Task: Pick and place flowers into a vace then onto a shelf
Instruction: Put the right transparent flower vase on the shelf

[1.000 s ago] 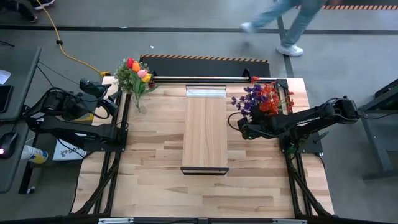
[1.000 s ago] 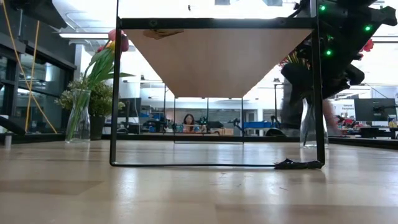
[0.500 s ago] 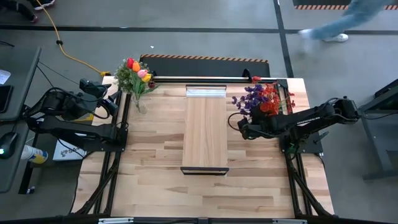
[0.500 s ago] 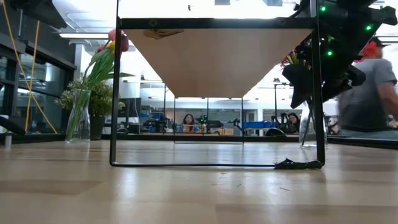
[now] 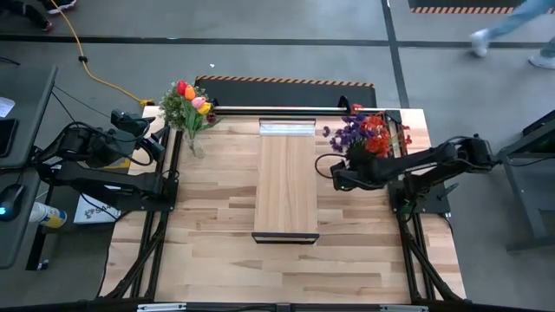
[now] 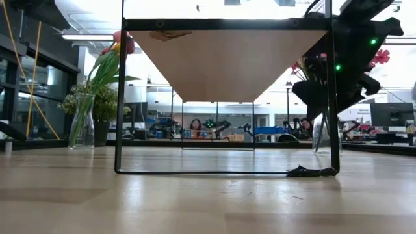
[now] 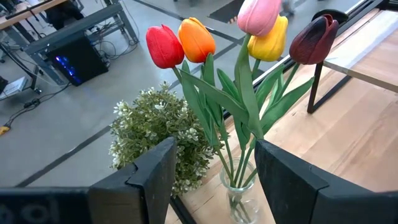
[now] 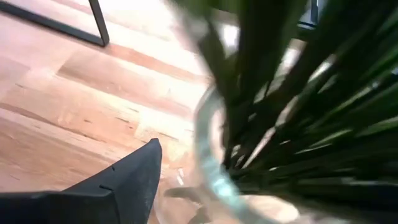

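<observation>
High view: my right claw (image 5: 336,178) is at the glass vase of red and purple flowers (image 5: 366,134), right of the shelf (image 5: 286,179); can't tell its gap. Left claw (image 5: 156,149) is parked off the table's left edge, near the tulips (image 5: 192,97)

Low view: right vase (image 6: 320,133) stands on the table

Left wrist: fingers (image 7: 152,177) apart, empty

Right wrist: vase rim (image 8: 208,168) just beside one finger (image 8: 134,177)

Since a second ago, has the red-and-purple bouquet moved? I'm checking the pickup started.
Yes. In the high view the red-and-purple bouquet has shifted slightly toward the table's far edge, judged against the shelf, with the right gripper beside it.
</observation>
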You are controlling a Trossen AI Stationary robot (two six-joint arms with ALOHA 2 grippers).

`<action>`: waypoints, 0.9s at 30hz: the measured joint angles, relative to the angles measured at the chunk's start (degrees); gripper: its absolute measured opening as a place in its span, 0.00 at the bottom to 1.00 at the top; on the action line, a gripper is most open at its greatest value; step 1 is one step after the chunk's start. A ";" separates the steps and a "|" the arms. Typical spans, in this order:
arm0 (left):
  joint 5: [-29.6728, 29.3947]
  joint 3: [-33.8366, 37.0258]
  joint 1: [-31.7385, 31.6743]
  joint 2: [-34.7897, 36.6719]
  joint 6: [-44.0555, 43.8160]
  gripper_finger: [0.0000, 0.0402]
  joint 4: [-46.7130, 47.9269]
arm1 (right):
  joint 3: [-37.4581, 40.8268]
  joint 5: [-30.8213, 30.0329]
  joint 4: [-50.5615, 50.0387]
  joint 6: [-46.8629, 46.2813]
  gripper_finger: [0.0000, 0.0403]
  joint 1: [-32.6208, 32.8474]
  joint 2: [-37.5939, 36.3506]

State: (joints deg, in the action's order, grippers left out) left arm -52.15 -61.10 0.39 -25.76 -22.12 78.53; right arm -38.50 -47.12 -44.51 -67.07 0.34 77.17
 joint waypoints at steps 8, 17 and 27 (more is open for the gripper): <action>0.01 0.00 0.00 0.00 -0.01 0.62 0.01 | 0.00 -1.83 3.56 -0.02 0.55 0.02 4.22; 0.01 -0.01 0.00 0.00 0.00 0.62 0.00 | 0.00 -3.42 3.38 0.11 0.42 0.04 3.72; 0.01 0.00 0.01 0.00 -0.01 0.62 -0.01 | 0.04 -5.63 3.85 -1.23 0.41 0.07 1.04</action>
State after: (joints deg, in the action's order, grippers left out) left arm -52.14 -61.10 0.40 -25.76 -22.13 78.52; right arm -38.46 -52.75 -40.65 -68.30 0.41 78.21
